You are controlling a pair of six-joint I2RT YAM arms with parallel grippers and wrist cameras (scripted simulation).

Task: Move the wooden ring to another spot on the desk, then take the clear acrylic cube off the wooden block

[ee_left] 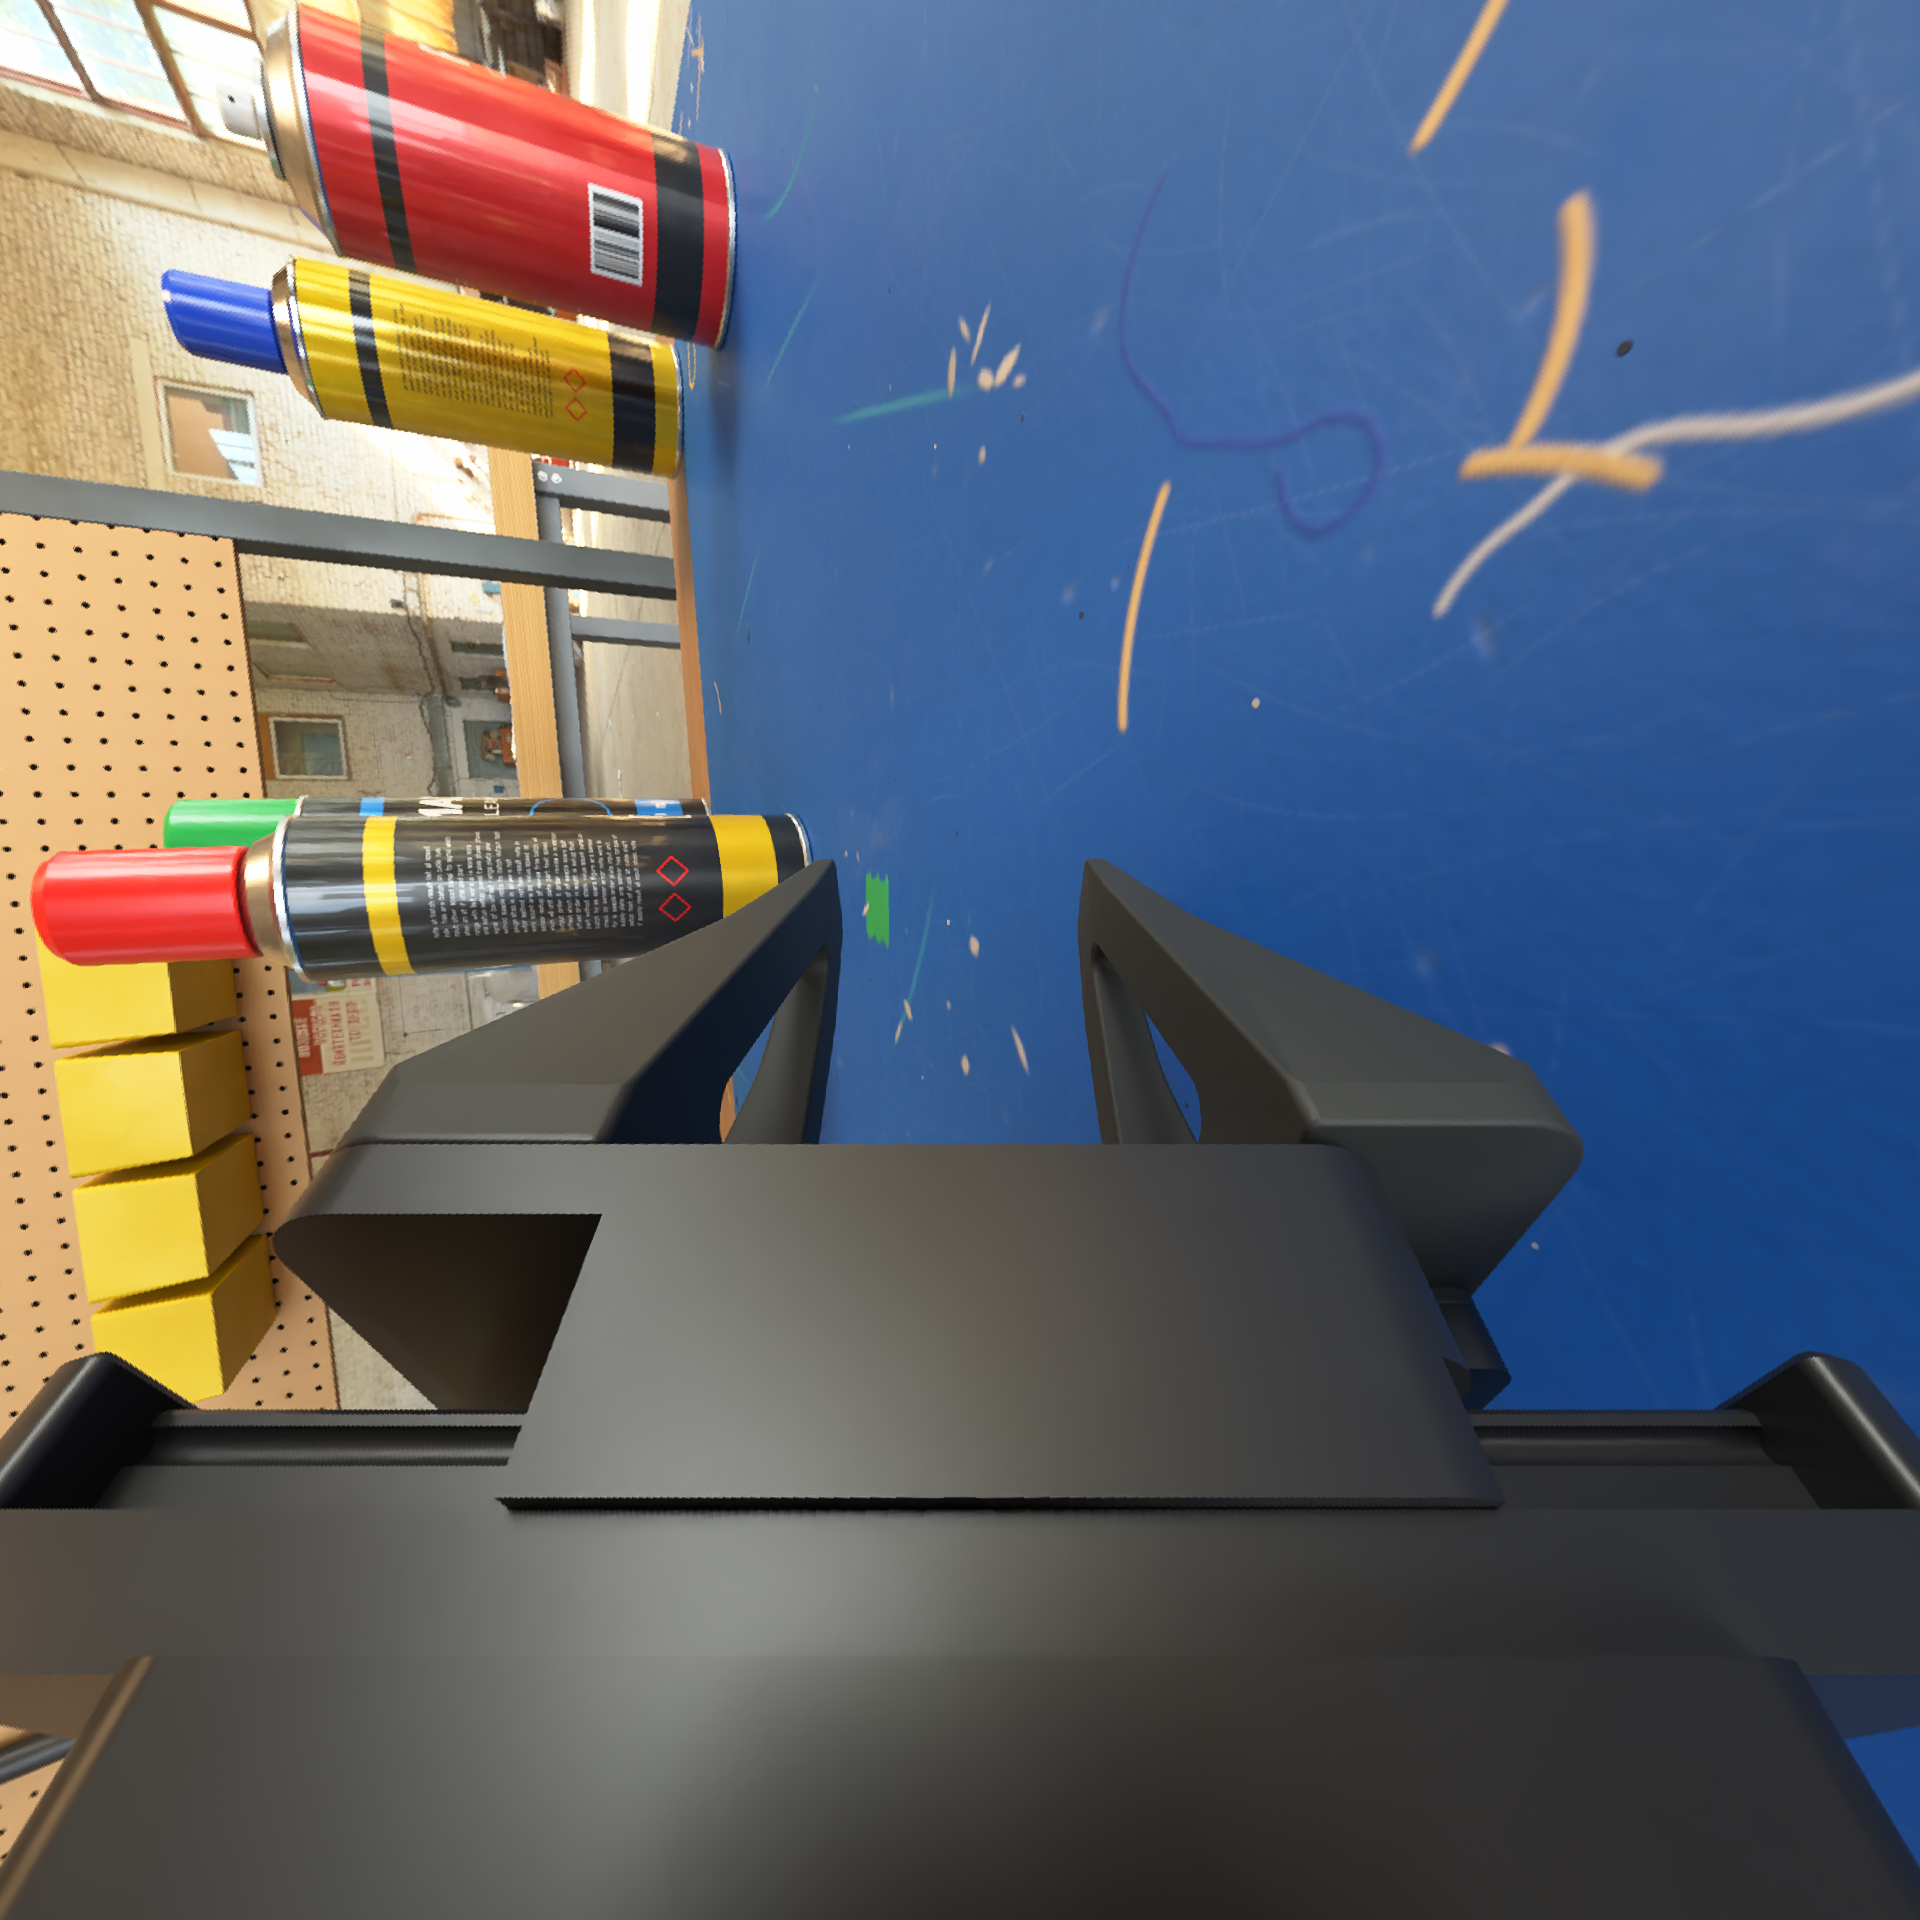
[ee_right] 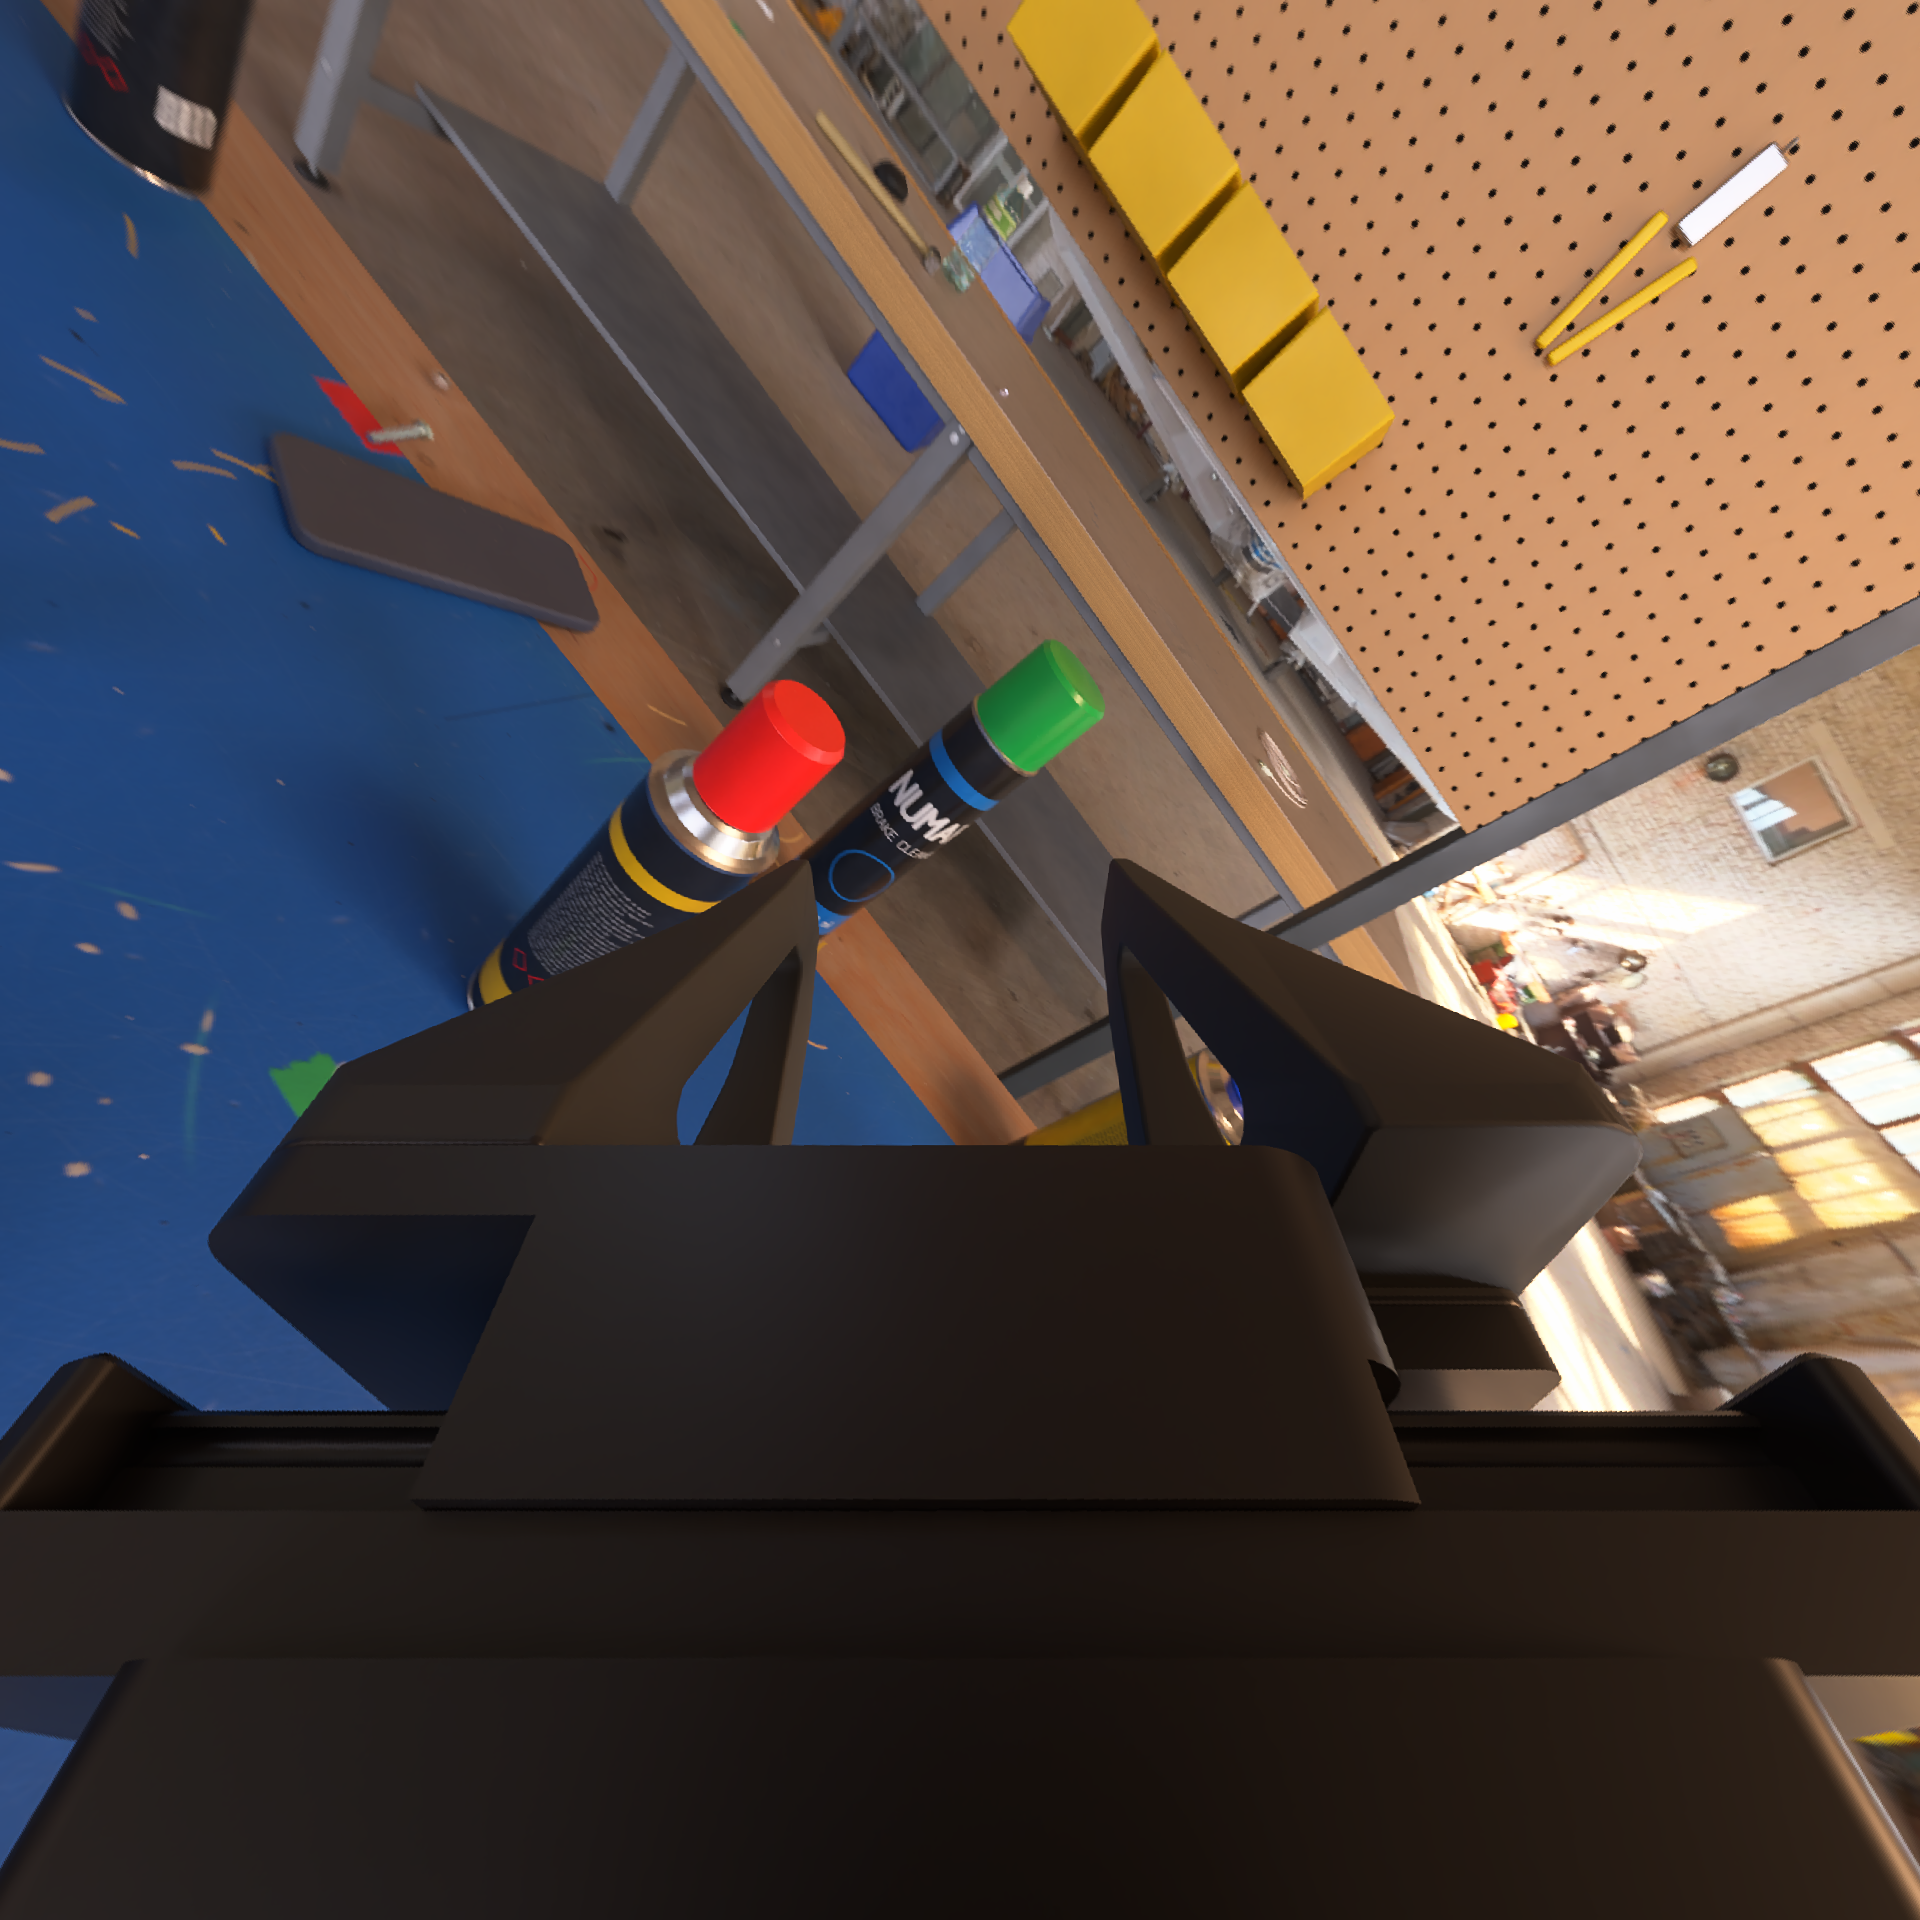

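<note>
The wooden ring, the clear acrylic cube and the wooden block show in neither view. My left gripper (ee_left: pixel 958 873) is open and empty, with its black fingers apart above the blue desk mat (ee_left: pixel 1351 727). My right gripper (ee_right: pixel 958 873) is open and empty too, held above the mat's edge (ee_right: pixel 260 779) and pointing past a red-capped spray can (ee_right: pixel 665 842).
Spray cans stand along the mat's edge: a red can (ee_left: pixel 499 177), a yellow can with a blue cap (ee_left: pixel 468 364), a black can with a red cap (ee_left: pixel 468 894) and a green-capped can (ee_right: pixel 966 790). A dark flat pad (ee_right: pixel 426 530) lies near the mat edge. A pegboard with yellow bins (ee_right: pixel 1226 239) stands behind.
</note>
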